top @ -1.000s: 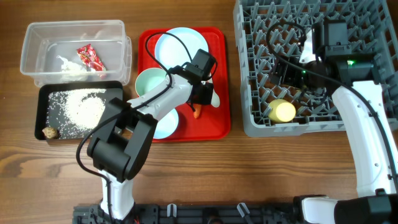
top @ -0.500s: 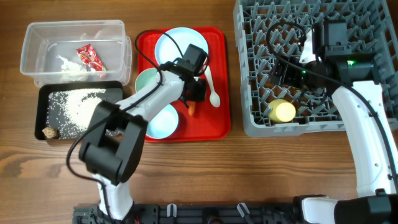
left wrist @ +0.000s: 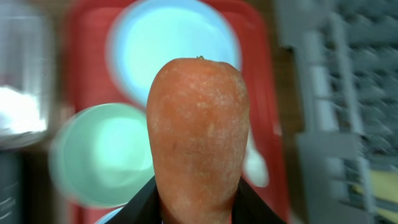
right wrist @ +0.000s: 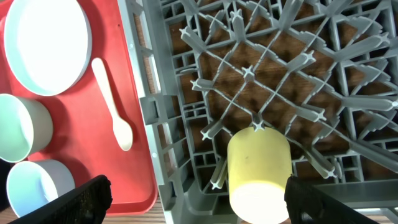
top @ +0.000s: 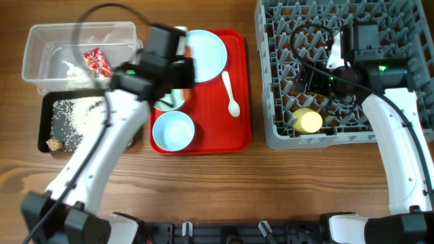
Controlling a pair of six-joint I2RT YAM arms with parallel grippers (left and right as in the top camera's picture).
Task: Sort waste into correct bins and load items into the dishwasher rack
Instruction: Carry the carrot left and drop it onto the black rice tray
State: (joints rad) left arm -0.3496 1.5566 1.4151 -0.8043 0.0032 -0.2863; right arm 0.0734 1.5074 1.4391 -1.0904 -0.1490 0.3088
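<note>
Leftmost, a clear tub holds a red wrapper and a crumpled white tissue. Just below it, touching, is a black tray with scattered rice and a small brown lump in its lower left corner.

Next, the left gripper pinches the middle of an orange carrot. The carrot is held in the air above the left part of the red tray, with the plate and mint bowl blurred beneath it.

On the red tray:
- a pale blue plate at the top
- a mint bowl at the left, partly under the arm
- a blue bowl below it
- a white spoon lying at the right, clear of the dishes

At the right stands a grey rack. A yellow cup lies on its side among the pegs near the front edge.

Last, the right gripper hangs over the rack with its fingers spread wide, holding nothing, and the cup is between them in the wrist view.
</note>
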